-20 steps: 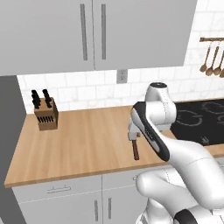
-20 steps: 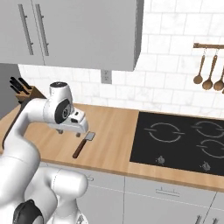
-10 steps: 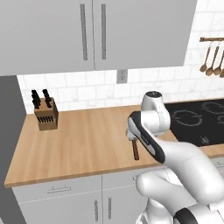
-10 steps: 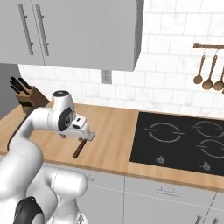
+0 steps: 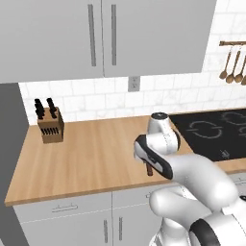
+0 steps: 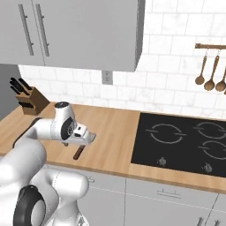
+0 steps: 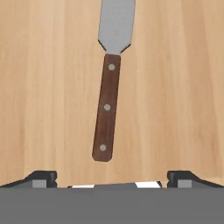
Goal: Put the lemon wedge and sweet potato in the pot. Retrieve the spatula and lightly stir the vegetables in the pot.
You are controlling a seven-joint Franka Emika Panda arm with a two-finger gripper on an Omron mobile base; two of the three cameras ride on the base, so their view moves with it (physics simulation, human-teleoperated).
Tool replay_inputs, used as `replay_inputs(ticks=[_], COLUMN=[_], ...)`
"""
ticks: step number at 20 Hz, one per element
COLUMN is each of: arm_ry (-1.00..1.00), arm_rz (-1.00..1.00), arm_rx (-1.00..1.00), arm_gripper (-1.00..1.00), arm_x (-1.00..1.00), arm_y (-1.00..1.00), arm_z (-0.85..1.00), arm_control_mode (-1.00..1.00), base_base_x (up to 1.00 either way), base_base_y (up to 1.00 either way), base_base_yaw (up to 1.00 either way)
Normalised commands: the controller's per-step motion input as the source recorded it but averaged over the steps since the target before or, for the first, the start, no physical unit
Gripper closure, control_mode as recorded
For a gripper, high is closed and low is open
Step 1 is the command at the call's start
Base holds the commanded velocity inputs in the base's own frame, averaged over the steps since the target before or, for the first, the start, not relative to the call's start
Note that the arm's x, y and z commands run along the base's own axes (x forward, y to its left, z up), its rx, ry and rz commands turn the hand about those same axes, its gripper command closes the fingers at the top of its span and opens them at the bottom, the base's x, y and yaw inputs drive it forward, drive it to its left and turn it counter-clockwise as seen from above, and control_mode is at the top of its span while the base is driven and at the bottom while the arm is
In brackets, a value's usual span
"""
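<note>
Below the claw (image 7: 112, 183), on the wooden counter (image 7: 43, 87), the spatula (image 7: 109, 87) is laid flat, and nothing is held yet. In the hand view the two dark finger tips are seen far apart at the bottom corners, so the claw is judged wide open and empty. From the claw, the spatula lies straight towards twelve o'clock: its reddish-brown handle end is nearest, just past the gap between the tips, and its grey blade is carried on to the top edge. The long axis is tipped only slightly, from about seven o'clock up to one o'clock, so the line between the tips is crossed by the handle nearly square. A grasp on the handle is what seems to be called for, and a small push forward with a descent is likely needed first, since the handle is not yet between the tips.

In the right base view the gripper (image 6: 84, 140) is held low over the counter (image 6: 114, 132), with the spatula's handle (image 6: 78, 152) peeking out beneath it at six o'clock. From the left base view the same handle (image 5: 149, 170) is glimpsed under the forearm.

Around it, the bare wood is bounded by a black cooktop (image 6: 185, 141) at three o'clock, a knife block (image 6: 27, 99) at ten o'clock against the white tiled wall, and wooden spoons (image 6: 212, 77) hung on a rail at two o'clock. Grey cabinets (image 6: 70, 31) are mounted overhead.
</note>
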Motion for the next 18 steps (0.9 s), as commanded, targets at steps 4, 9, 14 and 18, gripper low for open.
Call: replay_inputs(ticks=[4, 9, 14, 18], arm_ry=[0.00, 0.00, 0.00, 0.00], arm_rz=[0.00, 0.00, 0.00, 0.00], arm_rx=[0.00, 0.00, 0.00, 0.00], arm_gripper=[-1.00, -1.00, -1.00, -1.00], arm_x=[0.00, 0.00, 0.00, 0.04], arm_y=[0.00, 0.00, 0.00, 0.00], arm_z=[-0.40, -0.39, -0.37, -0.22], arm_control_mode=[-1.00, -1.00, -1.00, -1.00], base_base_x=[0.00, 0.00, 0.00, 0.00], base_base_y=[0.00, 0.00, 0.00, 0.00], base_base_yaw=[0.00, 0.00, 0.00, 0.00])
